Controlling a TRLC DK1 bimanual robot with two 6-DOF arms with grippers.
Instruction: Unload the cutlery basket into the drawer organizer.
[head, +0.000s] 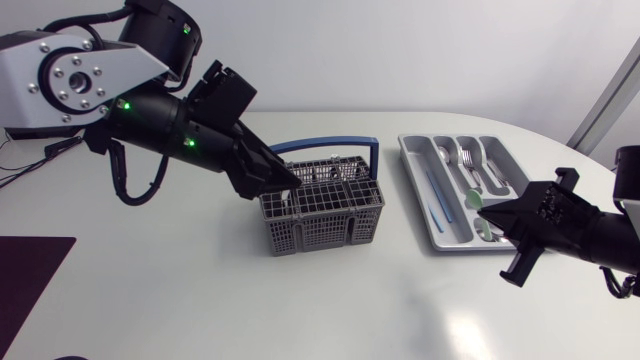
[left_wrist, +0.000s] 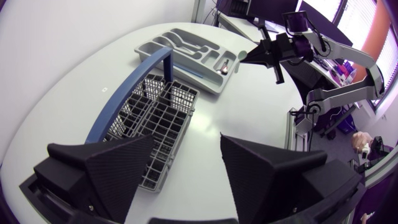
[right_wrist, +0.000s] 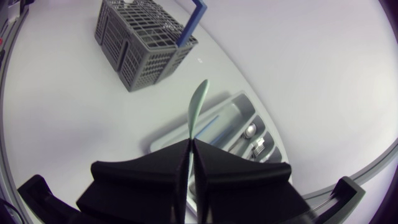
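Cutlery basket (head: 322, 205) (grey wire mesh, blue handle arched over it) stands upright near the middle of the white bench (head: 200, 300). Its contents cannot be made out through the mesh.

Left arm (head: 150, 115) comes in from its side and slopes down to the basket's left end. The left jaws are spread wide with nothing between them. In the left wrist view the basket lies ahead of and below them, apart from both.

Drawer organizer (head: 411, 172), a grey tray with long compartments, lies on the bench to the right of the basket, a gap between the two. Metal forks and spoons (head: 470, 160) lie in its middle compartments. A thin blue item (head: 437, 195) lies in the long compartment on the basket's side (its kind cannot be told).

Right arm (head: 590, 235) comes in low from its side, its tip over the near end of the organizer. The right jaws are pressed together on the handle of a pale green spoon (right_wrist: 198, 109), pinching it from both sides. The spoon's bowl projects ahead of them, above the organizer.

A dark mat (head: 30, 275) lies at the bench's near left corner.
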